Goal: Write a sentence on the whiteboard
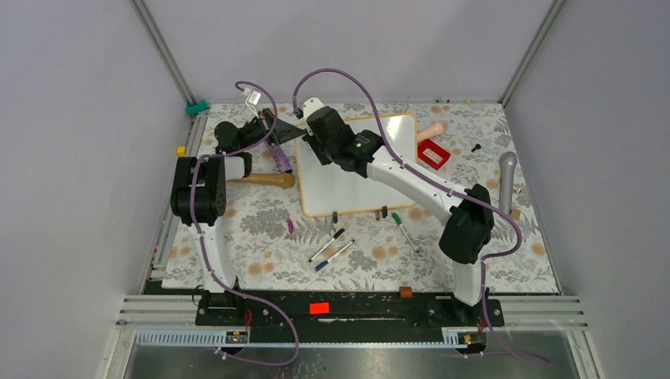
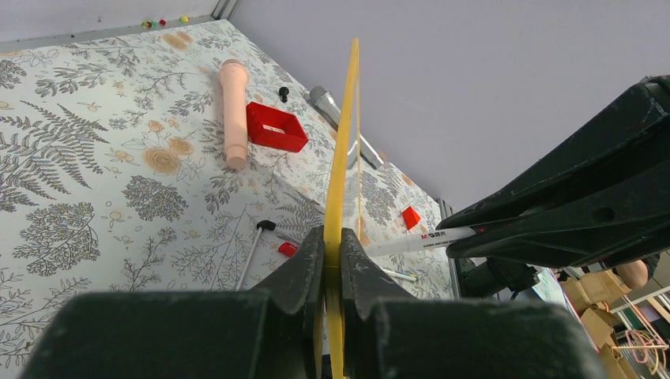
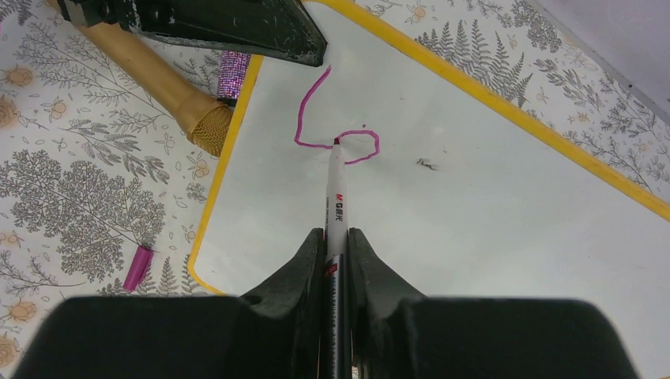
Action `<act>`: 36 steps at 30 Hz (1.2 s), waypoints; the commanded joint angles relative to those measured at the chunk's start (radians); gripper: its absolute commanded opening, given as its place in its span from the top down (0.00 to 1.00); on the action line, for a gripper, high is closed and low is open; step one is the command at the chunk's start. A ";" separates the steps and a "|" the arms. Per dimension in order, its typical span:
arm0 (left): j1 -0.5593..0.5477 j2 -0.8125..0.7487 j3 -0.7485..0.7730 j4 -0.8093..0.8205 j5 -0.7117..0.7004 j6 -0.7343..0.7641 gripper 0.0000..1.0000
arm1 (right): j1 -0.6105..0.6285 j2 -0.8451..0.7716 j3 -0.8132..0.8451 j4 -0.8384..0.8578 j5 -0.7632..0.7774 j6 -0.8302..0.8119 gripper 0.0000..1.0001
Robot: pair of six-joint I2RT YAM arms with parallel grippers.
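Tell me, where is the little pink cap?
In the top view, the pink cap lies on the flowery table, just outside the near-left corner of the whiteboard. It is on the left arm's side, with loose pens to its right.

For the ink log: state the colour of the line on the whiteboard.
Purplish-pink; the right wrist view shows the line on the whiteboard best.

Whiteboard (image 1: 359, 189) corner hidden under right arm (image 1: 407, 180)

1. Left arm (image 1: 209, 237) and right arm (image 1: 411, 181): white links, bulky black joint housings.
2. 1 purple cable (image 1: 338, 71) runs along each arm.
3. Green light (image 1: 360, 144) glows on right arm's black housing.
4. Gripper fingers (image 3: 304, 272): matte black, wedge-shaped, scuffed.
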 commanded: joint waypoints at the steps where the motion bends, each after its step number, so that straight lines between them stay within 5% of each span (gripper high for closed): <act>1: -0.021 -0.039 -0.010 0.087 0.091 0.091 1.00 | -0.007 0.003 0.013 -0.023 -0.005 -0.011 1.00; 20: -0.022 -0.040 -0.012 0.087 0.091 0.092 1.00 | -0.007 -0.018 0.007 -0.051 0.062 -0.008 1.00; 36: -0.022 -0.043 -0.015 0.087 0.089 0.093 1.00 | -0.029 -0.164 -0.139 0.112 -0.023 0.022 1.00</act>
